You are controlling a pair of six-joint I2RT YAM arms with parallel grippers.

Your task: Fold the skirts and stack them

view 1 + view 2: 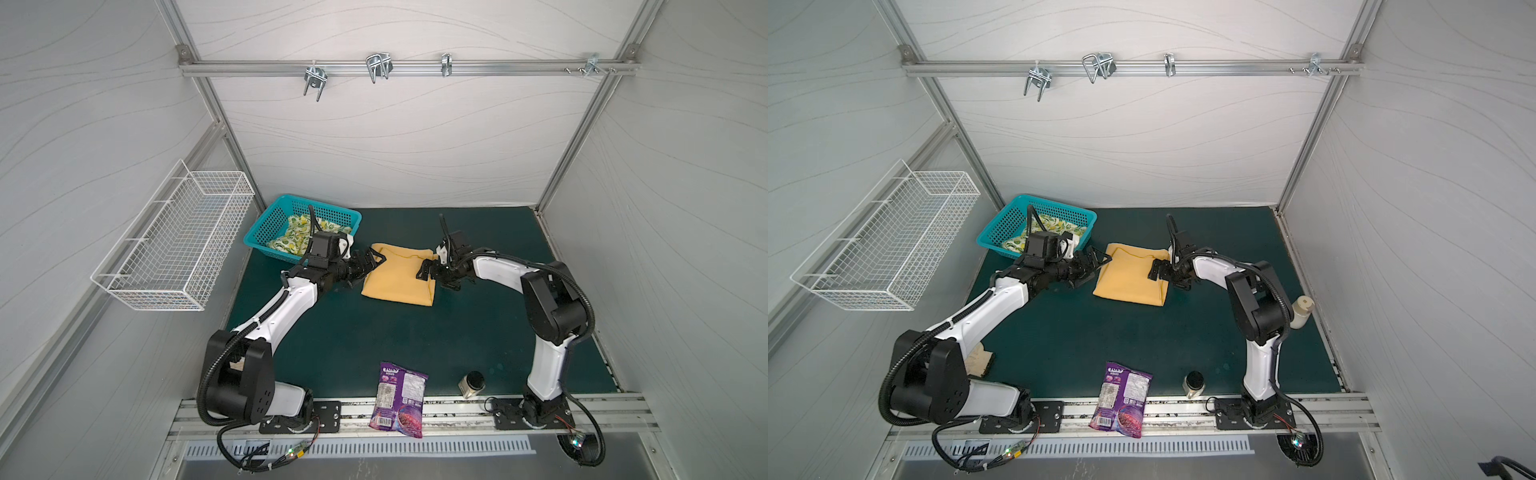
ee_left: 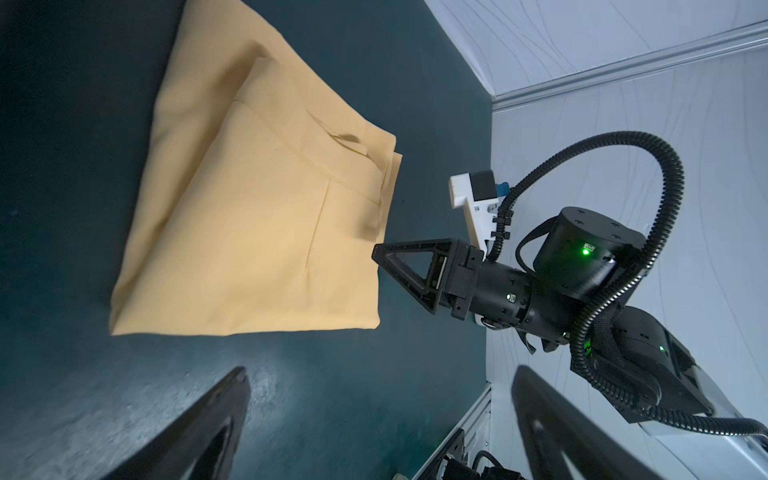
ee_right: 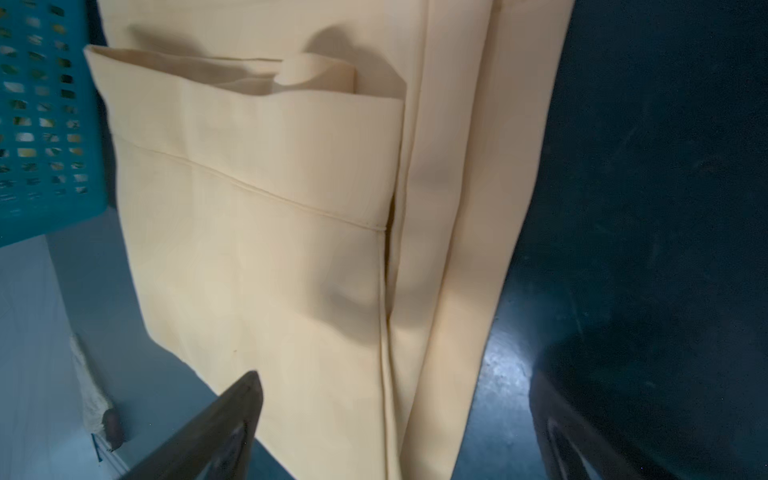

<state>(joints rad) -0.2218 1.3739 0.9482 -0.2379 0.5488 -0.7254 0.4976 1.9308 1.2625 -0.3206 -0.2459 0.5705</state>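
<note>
Dark-green mat (image 1: pixel 374 332) bearing mustard skirt (image 1: pixel 395 282) — pale walls (image 1: pixel 395 145), aluminium rail (image 1: pixel 519 66).

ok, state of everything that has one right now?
Mustard-yellow cloth skirt: folded, flat on green mat.
Cream lemon-print cloth skirt: crumpled, unfolded, in teal plastic basket.
Left gripper: open, empty, beside yellow skirt.
Right gripper: open, empty, astride its opposite edge.
Purple foil snack bag: lying flat, front edge.

Skirts: 2, being 1 mustard skirt (image 1: pixel 399 276) and 1 lemon-print skirt (image 1: pixel 291 240). Baskets: 2, being 1 teal basket (image 1: pixel 268 229) and 1 wire basket (image 1: pixel 174 249). Snack bag (image 1: pixel 401 399): 1. Jar (image 1: pixel 473 382): 1.
</note>
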